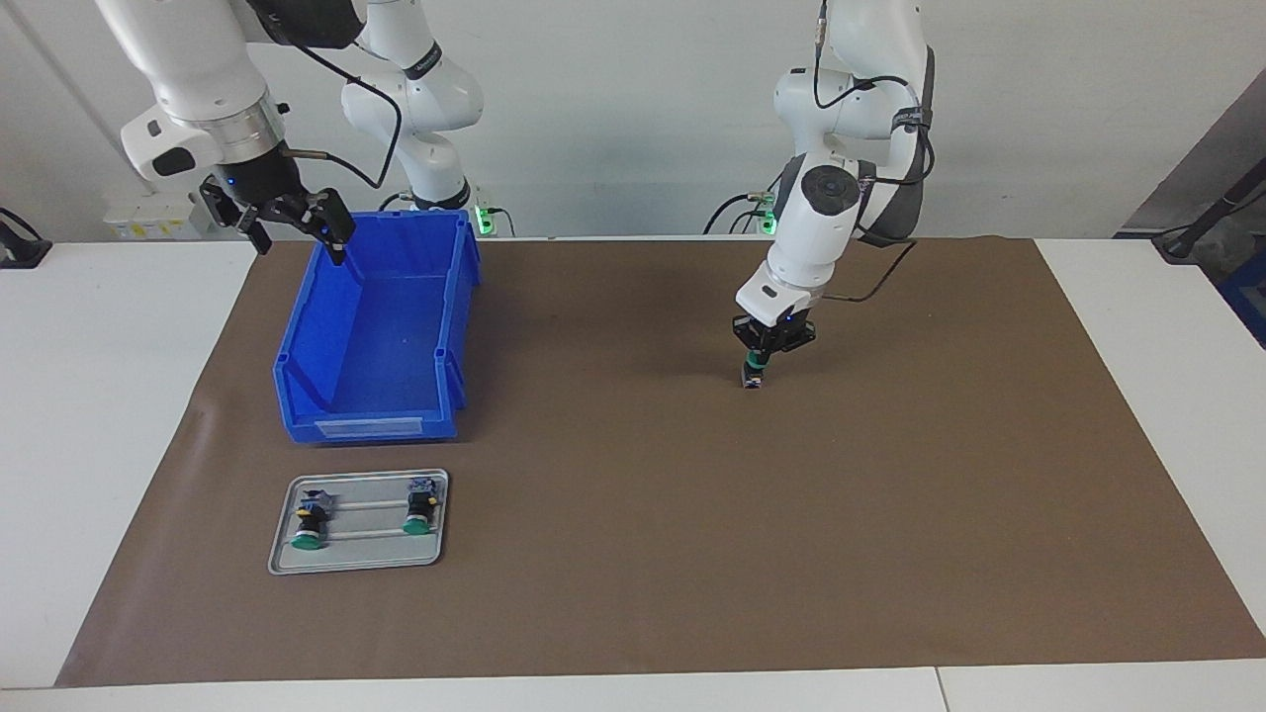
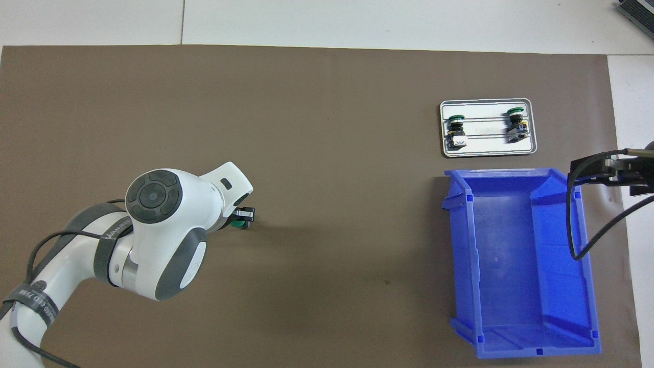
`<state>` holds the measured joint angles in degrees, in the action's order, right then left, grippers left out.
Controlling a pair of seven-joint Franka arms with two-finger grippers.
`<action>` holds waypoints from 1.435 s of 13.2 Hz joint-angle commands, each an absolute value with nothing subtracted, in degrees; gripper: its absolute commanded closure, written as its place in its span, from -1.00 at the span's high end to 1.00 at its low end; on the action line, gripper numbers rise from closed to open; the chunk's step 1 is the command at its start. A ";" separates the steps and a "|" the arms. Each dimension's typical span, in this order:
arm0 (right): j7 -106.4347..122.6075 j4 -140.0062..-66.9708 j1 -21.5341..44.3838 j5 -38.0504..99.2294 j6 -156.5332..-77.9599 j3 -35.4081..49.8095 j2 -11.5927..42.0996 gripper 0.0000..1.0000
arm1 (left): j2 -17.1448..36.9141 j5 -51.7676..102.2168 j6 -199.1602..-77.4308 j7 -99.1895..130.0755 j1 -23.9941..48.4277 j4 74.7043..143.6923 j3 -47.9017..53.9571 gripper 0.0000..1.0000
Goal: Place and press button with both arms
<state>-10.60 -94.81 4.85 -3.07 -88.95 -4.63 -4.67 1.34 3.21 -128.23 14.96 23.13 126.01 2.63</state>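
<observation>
the left gripper (image 1: 760,360) points steeply down over the mat (image 1: 890,494), clamped on the green-capped button (image 1: 754,374); the right gripper (image 1: 292,225) hangs open above the blue bin (image 1: 376,336).

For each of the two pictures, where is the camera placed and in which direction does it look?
Facing view: high across the table, looking at the robots; both arms show in part, the left gripper shut on the button, set down on the brown mat, the right gripper open over the blue bin.
Overhead view: high above the robots' end, looking steeply down; the left arm's wrist and left gripper show, and the right gripper at the edge.
Shared: the bin, the tray with two buttons, the mat.
</observation>
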 commanded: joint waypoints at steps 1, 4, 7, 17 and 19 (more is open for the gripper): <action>-9.05 -95.45 4.48 -2.72 -89.56 -4.57 -5.19 1.00 | 0.70 2.02 -121.23 16.17 23.30 122.45 1.50 -1.00; -9.05 -95.45 4.48 -2.72 -89.56 -4.57 -5.19 1.00 | 0.00 1.93 -120.23 15.21 20.23 120.59 1.58 -1.00; -9.05 -95.45 4.48 -2.64 -89.56 -4.57 -5.19 1.00 | -1.14 1.93 -120.06 6.79 15.40 120.15 1.58 -0.74; -9.05 -95.45 4.48 -2.64 -89.56 -4.57 -5.19 1.00 | -4.31 1.93 -105.33 -6.49 1.16 106.29 1.49 1.00; -9.05 -95.45 4.48 -2.72 -89.56 -4.57 -5.19 1.00 | -4.22 1.85 -101.09 -7.12 0.44 101.97 1.49 1.00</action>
<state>-10.60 -94.82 4.85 -3.07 -88.95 -4.63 -4.67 -5.19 2.87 -105.70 -5.96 1.54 106.85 0.88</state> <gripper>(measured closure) 0.000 0.000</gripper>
